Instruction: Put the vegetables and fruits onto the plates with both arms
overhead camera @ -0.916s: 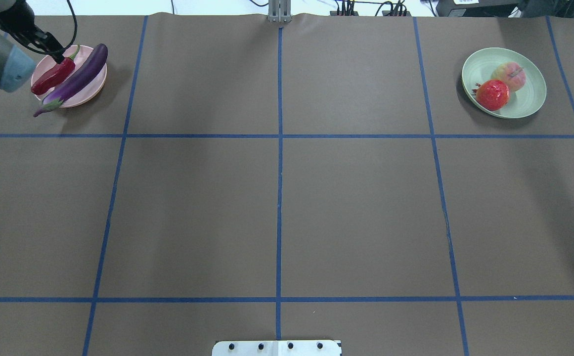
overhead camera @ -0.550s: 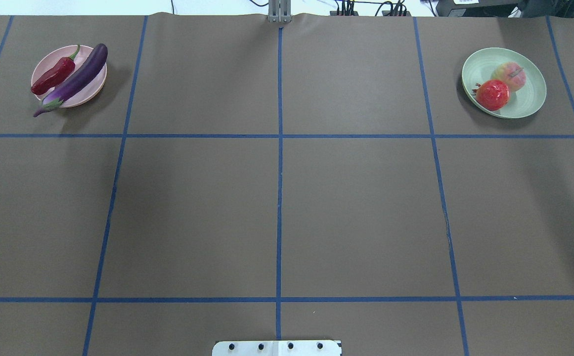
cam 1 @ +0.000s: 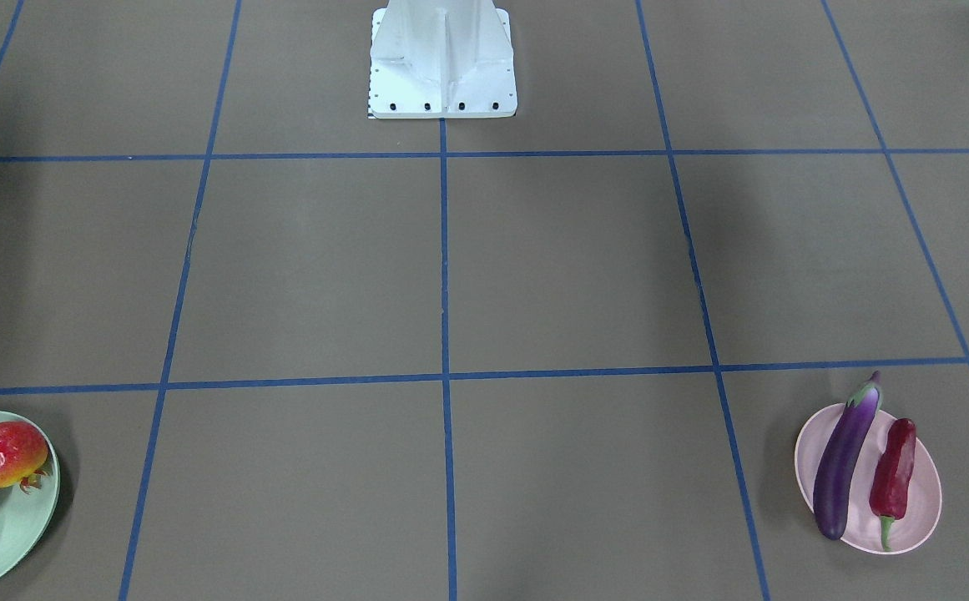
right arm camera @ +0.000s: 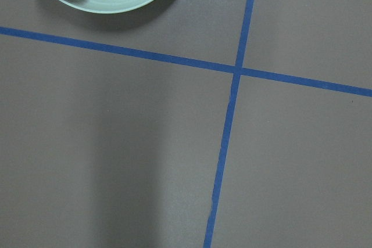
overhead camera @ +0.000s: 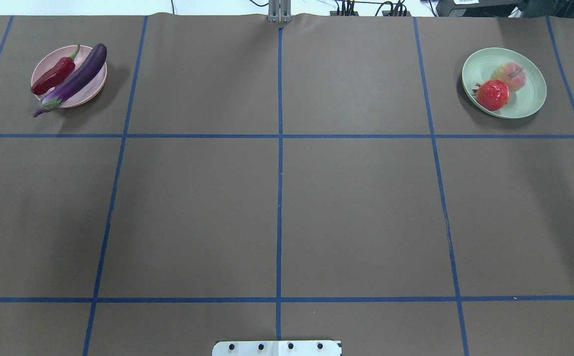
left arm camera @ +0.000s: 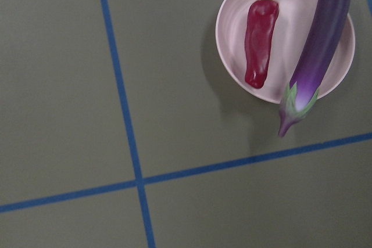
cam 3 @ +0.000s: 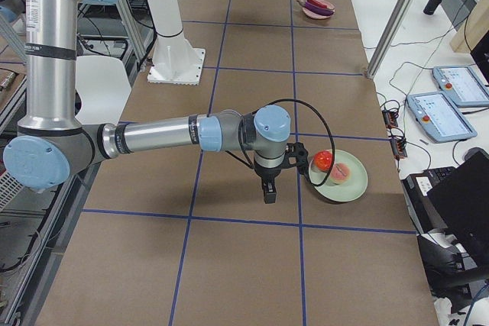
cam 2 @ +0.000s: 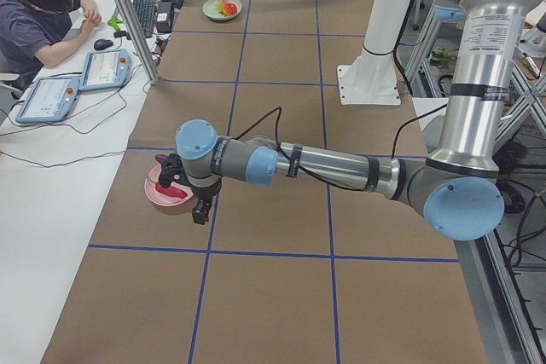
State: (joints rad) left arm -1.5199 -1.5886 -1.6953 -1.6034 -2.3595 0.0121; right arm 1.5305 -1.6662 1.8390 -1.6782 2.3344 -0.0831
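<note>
The purple eggplant (overhead camera: 74, 79) and the red chili pepper (overhead camera: 52, 76) lie side by side on the pink plate (overhead camera: 89, 93) at the far left. The eggplant's cap hangs over the rim. The pomegranate (overhead camera: 492, 94) and the peach (overhead camera: 510, 75) sit on the mint green plate (overhead camera: 529, 99) at the far right. The left gripper (cam 2: 183, 189) shows only in the exterior left view, above the table beside the pink plate (cam 2: 158, 198). The right gripper (cam 3: 267, 191) shows only in the exterior right view, beside the green plate (cam 3: 344, 185). I cannot tell whether either is open or shut.
The brown table is marked with blue tape lines. The white base plate (overhead camera: 277, 347) stands at the near middle edge. An operator (cam 2: 43, 14) sits at a side desk with tablets (cam 2: 81, 83). A metal post (overhead camera: 279, 11) stands at the far edge.
The left arm, which was over the pink plate at the chili pepper, has pulled back left out of the overhead view. The chili pepper stays lying on the plate.
</note>
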